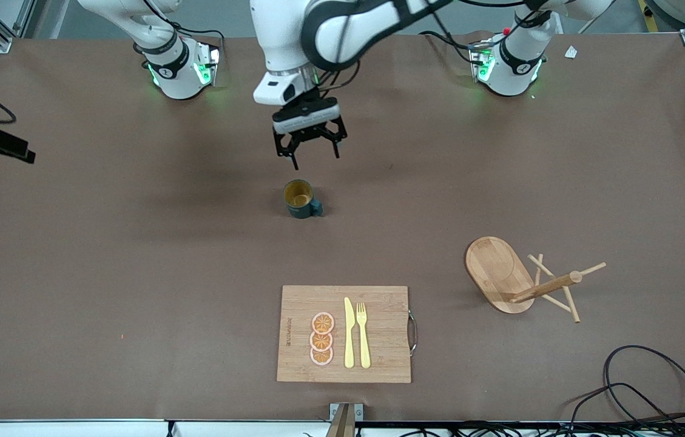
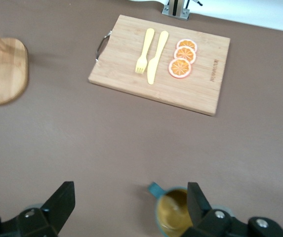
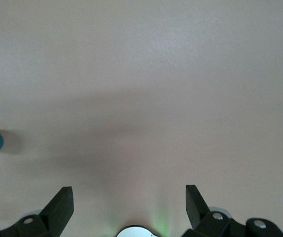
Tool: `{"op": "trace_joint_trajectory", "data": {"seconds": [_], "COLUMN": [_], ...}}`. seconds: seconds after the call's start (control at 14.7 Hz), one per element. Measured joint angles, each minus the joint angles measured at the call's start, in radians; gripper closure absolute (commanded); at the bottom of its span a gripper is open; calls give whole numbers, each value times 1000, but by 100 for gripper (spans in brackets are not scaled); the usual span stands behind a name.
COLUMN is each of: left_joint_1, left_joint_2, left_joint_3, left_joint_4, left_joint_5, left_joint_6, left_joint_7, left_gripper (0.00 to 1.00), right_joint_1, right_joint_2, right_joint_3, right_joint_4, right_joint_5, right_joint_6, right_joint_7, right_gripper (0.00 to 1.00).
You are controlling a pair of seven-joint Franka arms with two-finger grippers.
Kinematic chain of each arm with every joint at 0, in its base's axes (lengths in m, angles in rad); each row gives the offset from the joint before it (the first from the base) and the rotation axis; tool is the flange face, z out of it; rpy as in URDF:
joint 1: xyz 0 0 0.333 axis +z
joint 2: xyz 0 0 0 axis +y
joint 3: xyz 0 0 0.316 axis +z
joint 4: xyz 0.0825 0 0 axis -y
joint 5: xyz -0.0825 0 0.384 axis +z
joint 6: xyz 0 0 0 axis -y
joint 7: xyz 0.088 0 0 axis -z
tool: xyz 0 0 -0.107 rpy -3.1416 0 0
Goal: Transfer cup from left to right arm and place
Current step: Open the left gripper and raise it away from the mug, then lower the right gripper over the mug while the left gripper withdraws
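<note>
Brown counter (image 1: 136, 291), teal cup (image 1: 301, 199) standing mid-counter.
Left hand (image 1: 310, 149) hangs above the cup, fingers apart; right hand (image 3: 126, 217), also apart, is cut off from the front.

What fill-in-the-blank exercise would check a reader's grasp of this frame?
1. The cup stands ___ on the table.
2. The left hand hovers above the table beside the cup with its fingers ___.
3. On the cutting board, the knife lies between the fork and the ___ slices.
4. The right hand is open and holds ___.

Missing words: upright; open; orange; nothing
</note>
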State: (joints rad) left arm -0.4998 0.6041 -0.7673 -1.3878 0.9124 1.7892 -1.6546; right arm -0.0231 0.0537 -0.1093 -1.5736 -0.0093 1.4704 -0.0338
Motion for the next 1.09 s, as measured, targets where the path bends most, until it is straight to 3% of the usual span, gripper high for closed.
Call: {"op": "trace_joint_trajectory", "data": {"seconds": [0.27,0.41,0.61,1.09], "left_joint_1": [246,372,483,618], "left_joint_2": [-30,-35,-36,-65], "left_joint_3": [-108,-157,-171,-158], "left_joint_4": [7,16,23,31], "left_joint_5": [-121,-172,-232,-433], "left_joint_6": [8,13,14,14], "left_joint_7": [293,433,575,847], "left_gripper": [0,0,0,0], "right_joint_1": [-31,-36,-10,168], "right_joint_2": [75,81,83,88], "right_joint_3": [-3,-2,12,24], "right_joint_4": [6,8,3,-76], "right_joint_5": [-15,-14,4,85], "right_joint_6": [45,47,44,116], "right_joint_7": [8,103,386,1105], "right_gripper": [0,0,0,0]}}
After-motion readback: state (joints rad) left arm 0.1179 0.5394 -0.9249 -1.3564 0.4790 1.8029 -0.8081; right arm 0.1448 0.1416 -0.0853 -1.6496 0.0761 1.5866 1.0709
